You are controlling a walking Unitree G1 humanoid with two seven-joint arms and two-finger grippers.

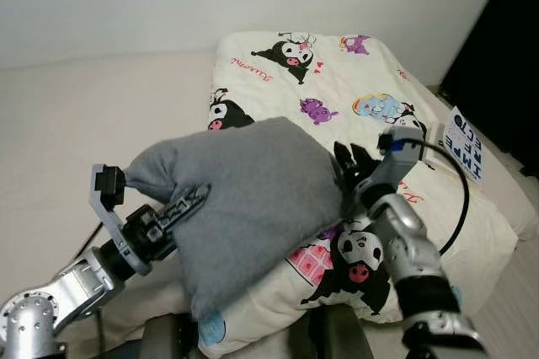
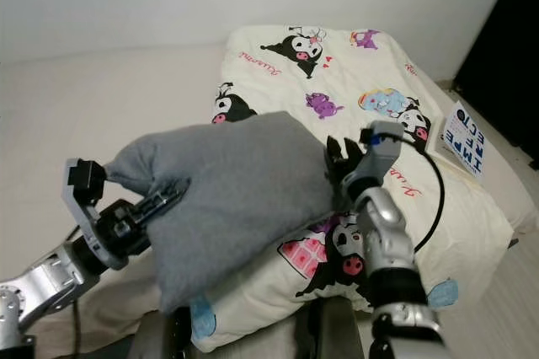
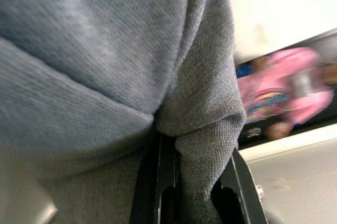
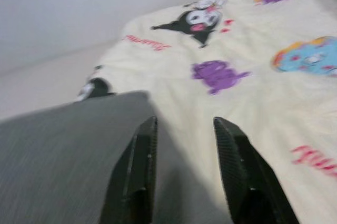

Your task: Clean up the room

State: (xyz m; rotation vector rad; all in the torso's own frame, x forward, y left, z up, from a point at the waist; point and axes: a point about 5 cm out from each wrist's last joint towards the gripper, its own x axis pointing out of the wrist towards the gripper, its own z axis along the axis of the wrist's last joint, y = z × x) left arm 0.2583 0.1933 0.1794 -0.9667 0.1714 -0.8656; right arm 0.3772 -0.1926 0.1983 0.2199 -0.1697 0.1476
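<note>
Left claw [image 1: 181,207] is closed on a gathered fold of the grey pillow [image 1: 253,199], as confirmed in the left wrist view, where the cloth is pinched between the two black fingers [image 3: 158,182]. Right claw [image 1: 349,169] is held at the pillow's opposite edge with its fingers [image 4: 131,176] spread apart; whether the edge is actually touched cannot be told, and nothing is gripped between them. The pillow is carried raised between the two arms, above the near end of the cream cartoon-print quilt [image 1: 354,81] spread over the bed [image 1: 67,140]. A printed card or booklet [image 1: 465,141] lies near the quilt's far right edge (its text is only partly legible).

Progress is judged to be partial: the pillow has been picked up but has not yet been set in place. What remains is judged to be the placing of the pillow on the bed and its release.
</note>
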